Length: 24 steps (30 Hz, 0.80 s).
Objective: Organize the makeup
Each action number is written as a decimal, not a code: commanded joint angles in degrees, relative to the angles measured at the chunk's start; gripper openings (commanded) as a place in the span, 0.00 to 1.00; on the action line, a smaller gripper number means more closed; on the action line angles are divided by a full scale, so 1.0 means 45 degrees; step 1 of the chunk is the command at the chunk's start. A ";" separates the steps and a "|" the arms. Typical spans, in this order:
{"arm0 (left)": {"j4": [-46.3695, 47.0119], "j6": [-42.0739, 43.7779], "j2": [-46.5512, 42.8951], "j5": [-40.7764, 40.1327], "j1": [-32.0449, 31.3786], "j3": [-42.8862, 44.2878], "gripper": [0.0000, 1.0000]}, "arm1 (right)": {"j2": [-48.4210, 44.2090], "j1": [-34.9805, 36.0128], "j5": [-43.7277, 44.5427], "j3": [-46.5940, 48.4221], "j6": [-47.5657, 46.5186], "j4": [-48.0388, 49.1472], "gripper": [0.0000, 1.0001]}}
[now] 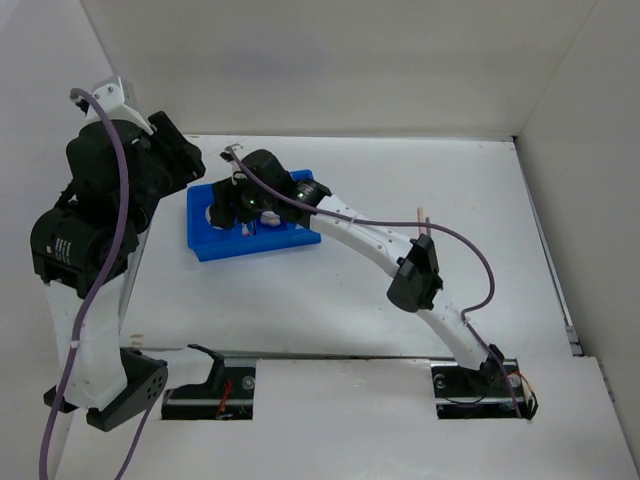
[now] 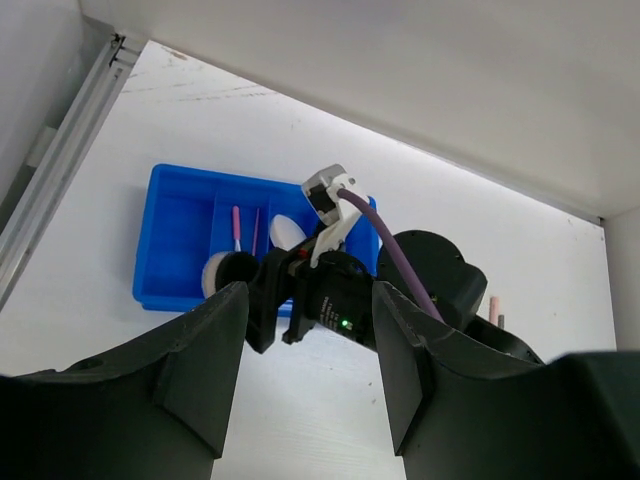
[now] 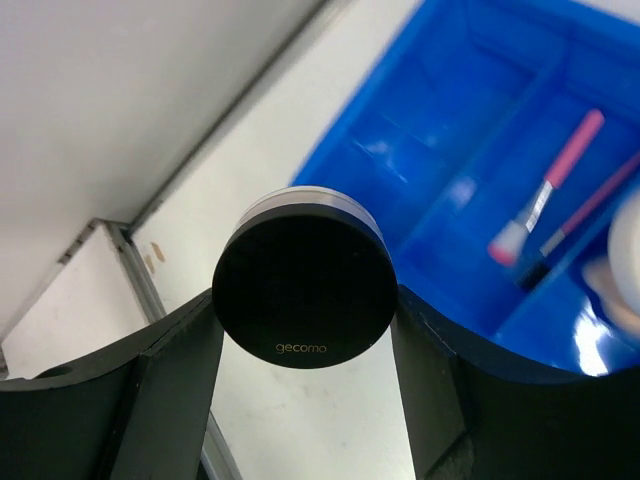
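My right gripper (image 3: 305,340) is shut on a black round jar (image 3: 305,290) marked "gecomo", held over the left end of the blue tray (image 3: 440,120). Two pink-handled brushes (image 3: 560,175) lie in a narrow compartment, and a white item (image 3: 625,250) is blurred at the frame's edge. In the left wrist view the jar (image 2: 240,268) shows its pale round end (image 2: 213,272), with the brushes (image 2: 237,228) and a pale egg-shaped sponge (image 2: 285,232) in the tray (image 2: 170,230). My left gripper (image 2: 310,370) is open, holds nothing and hovers high, left of the tray (image 1: 205,245).
A beige stick (image 1: 422,215) lies on the white table (image 1: 300,300) by the right arm's elbow and shows as a pink-beige stick (image 2: 494,305) in the left wrist view. White walls close off the back and both sides. The right arm (image 1: 370,240) stretches diagonally across the table.
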 commanded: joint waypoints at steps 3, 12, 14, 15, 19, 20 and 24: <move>0.0423 0.0115 -0.0036 0.0700 0.0040 -0.0306 0.49 | 0.0672 0.0146 -0.0711 0.1274 -0.0439 0.3393 0.38; 0.0423 -0.0002 -0.0036 0.0819 0.0040 -0.0698 0.49 | 0.2546 0.0146 -0.0888 0.2388 -0.0323 0.6363 0.38; 0.0423 -0.0002 -0.0152 0.0819 0.0040 -0.1009 0.49 | 0.2704 0.0264 -0.0732 0.2524 -0.0323 0.6989 0.38; 0.0423 -0.0002 -0.0153 0.0819 0.0040 -0.1011 0.49 | 0.2878 0.0264 -0.0732 0.2525 -0.0207 0.6990 0.38; 0.0423 -0.0120 -0.0153 0.0936 0.0040 -0.1265 0.49 | 0.3269 0.0264 -0.0614 0.2525 -0.0206 0.7127 0.37; 0.0423 -0.0120 -0.0153 0.0936 0.0040 -0.1400 0.49 | 0.3270 0.0264 -0.0614 0.2525 -0.0206 0.7243 0.37; 0.0423 -0.0120 -0.0269 0.0936 0.0040 -0.1538 0.49 | 0.3718 0.0264 -0.0497 0.2369 -0.0069 0.7362 0.37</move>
